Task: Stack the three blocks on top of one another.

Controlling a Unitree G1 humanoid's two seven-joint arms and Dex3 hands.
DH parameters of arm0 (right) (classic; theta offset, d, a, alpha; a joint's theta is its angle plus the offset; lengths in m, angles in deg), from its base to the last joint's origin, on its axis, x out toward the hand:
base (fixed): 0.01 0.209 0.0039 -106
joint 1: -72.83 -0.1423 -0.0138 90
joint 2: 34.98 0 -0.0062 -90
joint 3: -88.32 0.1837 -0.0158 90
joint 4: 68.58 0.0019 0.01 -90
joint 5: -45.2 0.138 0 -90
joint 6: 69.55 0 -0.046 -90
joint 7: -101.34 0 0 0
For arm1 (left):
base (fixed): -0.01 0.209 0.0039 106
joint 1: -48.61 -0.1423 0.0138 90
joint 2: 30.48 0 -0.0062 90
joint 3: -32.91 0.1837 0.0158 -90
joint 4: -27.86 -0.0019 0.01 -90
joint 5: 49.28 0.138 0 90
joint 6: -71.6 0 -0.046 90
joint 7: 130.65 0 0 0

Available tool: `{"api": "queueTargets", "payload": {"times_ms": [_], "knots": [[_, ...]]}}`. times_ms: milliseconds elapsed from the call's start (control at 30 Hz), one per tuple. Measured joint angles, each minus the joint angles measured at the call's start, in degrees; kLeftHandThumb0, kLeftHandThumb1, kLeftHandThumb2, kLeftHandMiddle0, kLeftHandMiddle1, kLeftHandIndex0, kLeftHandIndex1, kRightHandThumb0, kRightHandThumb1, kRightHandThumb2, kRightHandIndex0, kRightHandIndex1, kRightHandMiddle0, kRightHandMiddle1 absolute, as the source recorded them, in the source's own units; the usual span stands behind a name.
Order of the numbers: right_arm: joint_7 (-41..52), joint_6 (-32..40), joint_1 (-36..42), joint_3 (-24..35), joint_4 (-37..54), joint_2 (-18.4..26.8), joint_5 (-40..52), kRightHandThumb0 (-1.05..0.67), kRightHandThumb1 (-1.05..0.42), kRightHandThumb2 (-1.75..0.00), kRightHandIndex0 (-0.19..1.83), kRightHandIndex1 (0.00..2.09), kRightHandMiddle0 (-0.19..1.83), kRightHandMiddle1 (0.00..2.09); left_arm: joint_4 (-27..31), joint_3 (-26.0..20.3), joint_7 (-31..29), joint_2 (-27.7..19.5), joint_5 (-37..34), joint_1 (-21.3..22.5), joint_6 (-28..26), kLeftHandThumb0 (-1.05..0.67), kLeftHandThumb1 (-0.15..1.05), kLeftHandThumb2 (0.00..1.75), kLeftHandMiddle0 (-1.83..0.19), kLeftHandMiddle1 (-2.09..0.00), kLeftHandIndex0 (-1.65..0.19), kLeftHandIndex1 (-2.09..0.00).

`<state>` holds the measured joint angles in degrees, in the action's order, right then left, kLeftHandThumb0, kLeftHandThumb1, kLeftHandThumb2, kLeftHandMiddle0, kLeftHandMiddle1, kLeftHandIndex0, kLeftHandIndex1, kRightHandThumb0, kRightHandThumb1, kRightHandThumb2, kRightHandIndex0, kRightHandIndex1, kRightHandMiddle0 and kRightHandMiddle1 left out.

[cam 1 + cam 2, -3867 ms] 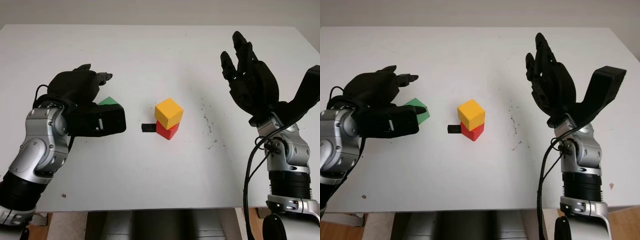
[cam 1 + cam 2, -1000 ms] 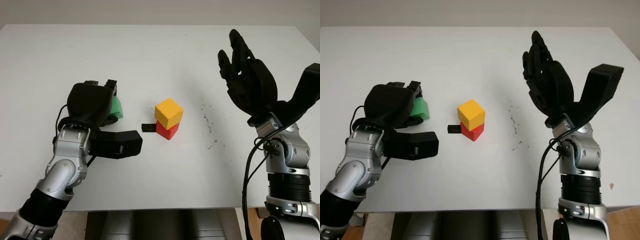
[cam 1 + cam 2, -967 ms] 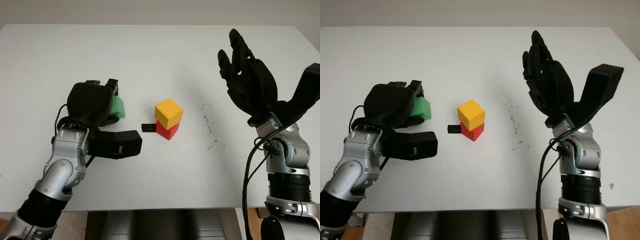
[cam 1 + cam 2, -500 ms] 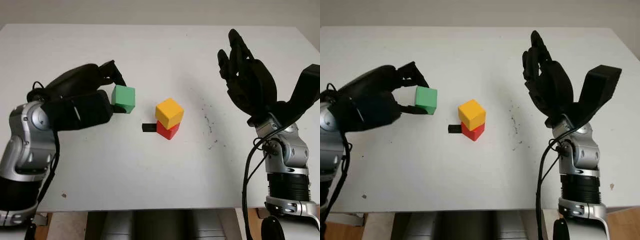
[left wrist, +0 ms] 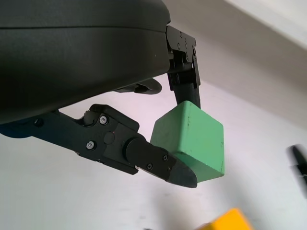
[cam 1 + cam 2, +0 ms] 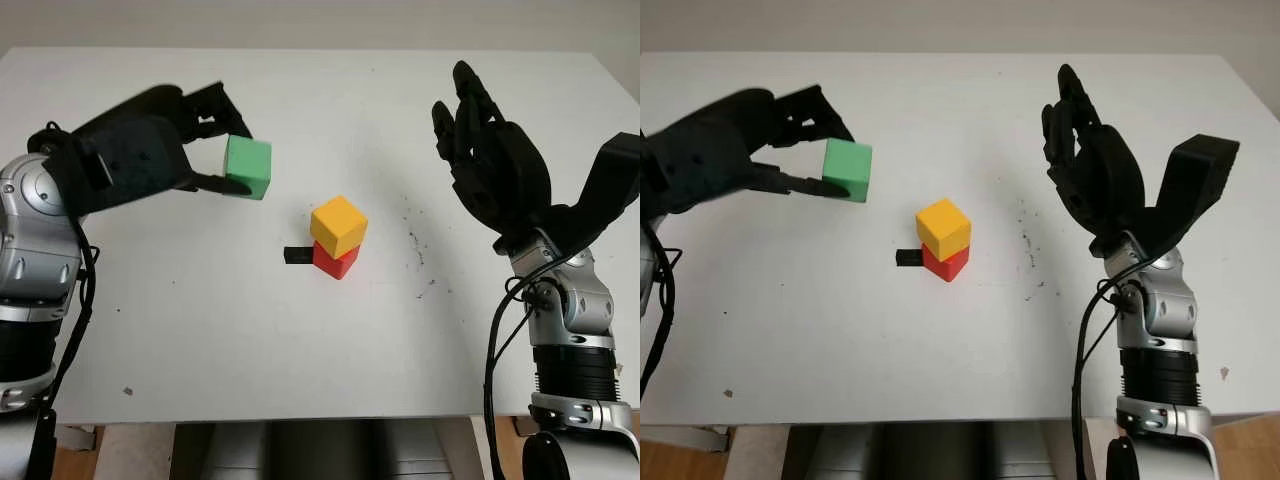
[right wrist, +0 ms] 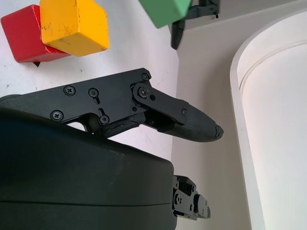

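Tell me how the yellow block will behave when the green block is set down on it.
The yellow block looks rigid, so it should bear the green block held in the left hand. It sits twisted and off-centre on the red block, so a sideways nudge might slide or tip it. The right hand, open, hangs beside it.

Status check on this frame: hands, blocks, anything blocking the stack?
Left hand shut on green block, held above the table. Right hand open, raised at right. Yellow block sits on red block; small black piece beside the stack, top clear.

Bare test-bench setting: plain white table (image 6: 300, 340) against a blank pale wall (image 6: 320, 22).
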<state>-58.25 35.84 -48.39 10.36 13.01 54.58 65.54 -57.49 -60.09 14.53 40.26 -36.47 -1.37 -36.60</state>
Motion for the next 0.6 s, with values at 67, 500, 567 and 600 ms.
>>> {"api": "queueTargets", "payload": {"times_ms": [67, 500, 567, 600], "knots": [[-0.33, -0.03, 0.00, -0.18, -0.07, -0.26, 0.00, -0.55, -1.05, -0.73, -0.19, 0.00, -0.17, 0.00, -0.24, -0.17, 2.08, 2.69, -3.09, 0.44, -0.21, -0.50, 1.05, 0.13, -0.28, -0.05, -0.40, -1.59], [0.19, -0.53, 0.01, -0.89, -0.14, -0.56, -0.54, -0.56, -1.05, -0.74, -0.19, 0.00, -0.19, 0.00, -0.54, 1.69, 5.35, 9.77, -12.19, 0.97, -1.79, -0.51, 1.05, 0.14, -0.26, -0.05, -0.35, -1.68], [0.24, -0.76, 0.01, -0.91, -0.19, -0.57, -0.57, -0.56, -1.05, -0.73, -0.19, 0.00, -0.19, 0.00, -0.54, 2.58, 5.48, 9.94, -12.19, 0.96, -1.79, -0.51, 1.05, 0.14, -0.26, -0.05, -0.33, -1.67], [0.25, -0.80, 0.02, -0.92, -0.19, -0.57, -0.57, -0.56, -1.05, -0.72, -0.19, 0.00, -0.18, 0.00, -0.54, 2.90, 5.52, 10.01, -12.19, 0.96, -1.79, -0.50, 1.05, 0.14, -0.25, -0.05, -0.32, -1.66]]}}
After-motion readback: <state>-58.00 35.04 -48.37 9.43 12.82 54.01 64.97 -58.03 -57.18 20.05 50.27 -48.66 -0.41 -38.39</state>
